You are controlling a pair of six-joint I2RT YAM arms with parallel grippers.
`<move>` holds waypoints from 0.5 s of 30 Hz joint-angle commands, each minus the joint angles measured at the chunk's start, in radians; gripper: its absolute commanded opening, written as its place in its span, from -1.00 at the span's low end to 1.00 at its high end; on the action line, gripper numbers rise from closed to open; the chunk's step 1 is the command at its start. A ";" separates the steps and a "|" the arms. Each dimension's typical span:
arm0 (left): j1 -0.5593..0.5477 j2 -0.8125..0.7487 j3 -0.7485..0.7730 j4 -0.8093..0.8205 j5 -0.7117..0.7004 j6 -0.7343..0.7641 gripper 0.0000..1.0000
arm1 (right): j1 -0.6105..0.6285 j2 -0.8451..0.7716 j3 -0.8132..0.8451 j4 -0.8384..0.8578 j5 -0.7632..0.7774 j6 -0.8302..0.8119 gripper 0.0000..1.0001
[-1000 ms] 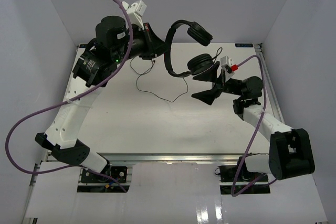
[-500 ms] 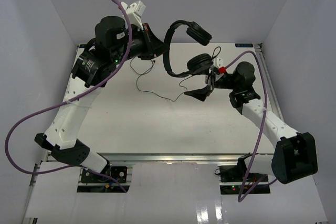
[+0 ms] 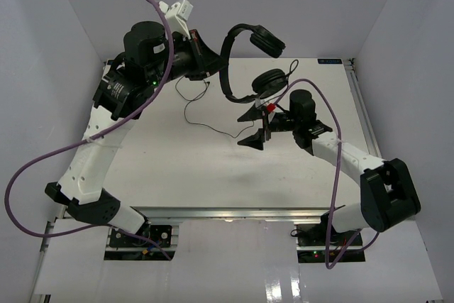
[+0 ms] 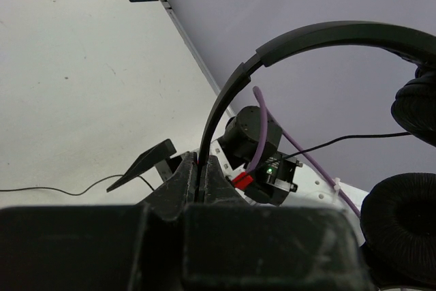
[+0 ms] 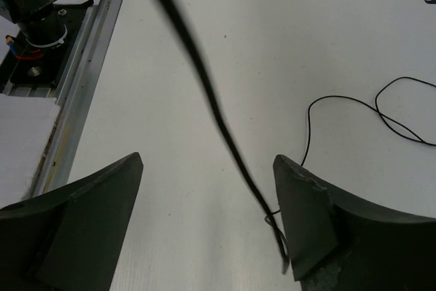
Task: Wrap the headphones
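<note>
Two grippers are at work: at 11 o'clock the headphones [image 3: 268, 40] are pinched by the band in the left gripper [image 3: 210, 62], the loose cord [image 3: 206, 125] is spread on the table [image 3: 177, 168], and at its 3 o'clock the wide-apart right gripper [image 3: 250, 128] must next be closed on it.

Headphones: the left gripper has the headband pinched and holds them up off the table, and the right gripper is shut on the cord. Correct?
Not quite. The right gripper is open. The right wrist view shows its fingers wide apart, with the cord passing between them unclamped. The rest holds: the left gripper is shut on the headband, with the headphones up off the table.
</note>
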 commanded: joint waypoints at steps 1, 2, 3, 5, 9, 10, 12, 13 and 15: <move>-0.003 -0.072 0.049 0.055 0.005 -0.026 -1.00 | 0.011 0.013 -0.026 0.062 -0.048 -0.006 0.51; -0.003 -0.077 0.053 0.055 -0.007 -0.022 -1.00 | 0.011 0.012 -0.035 0.079 -0.065 0.002 0.44; -0.003 -0.081 0.058 0.055 -0.020 -0.018 -1.00 | 0.011 0.011 -0.043 0.096 -0.084 0.012 0.37; -0.003 -0.089 0.061 0.055 -0.034 -0.015 -1.00 | 0.009 0.005 -0.074 0.139 -0.109 0.037 0.29; -0.003 -0.105 0.054 0.060 -0.052 -0.007 -1.00 | 0.009 -0.018 -0.118 0.265 -0.139 0.136 0.13; -0.003 -0.107 0.051 0.060 -0.052 -0.009 -1.00 | 0.010 -0.021 -0.117 0.266 -0.137 0.138 0.11; -0.003 -0.113 0.043 0.060 -0.053 -0.009 -1.00 | 0.009 -0.023 -0.107 0.253 -0.138 0.135 0.03; -0.003 -0.115 0.040 0.060 -0.054 -0.009 -1.00 | 0.009 -0.023 -0.102 0.242 -0.139 0.131 -0.02; -0.003 -0.120 0.036 0.062 -0.058 -0.008 -1.00 | 0.009 -0.024 -0.093 0.223 -0.139 0.120 -0.11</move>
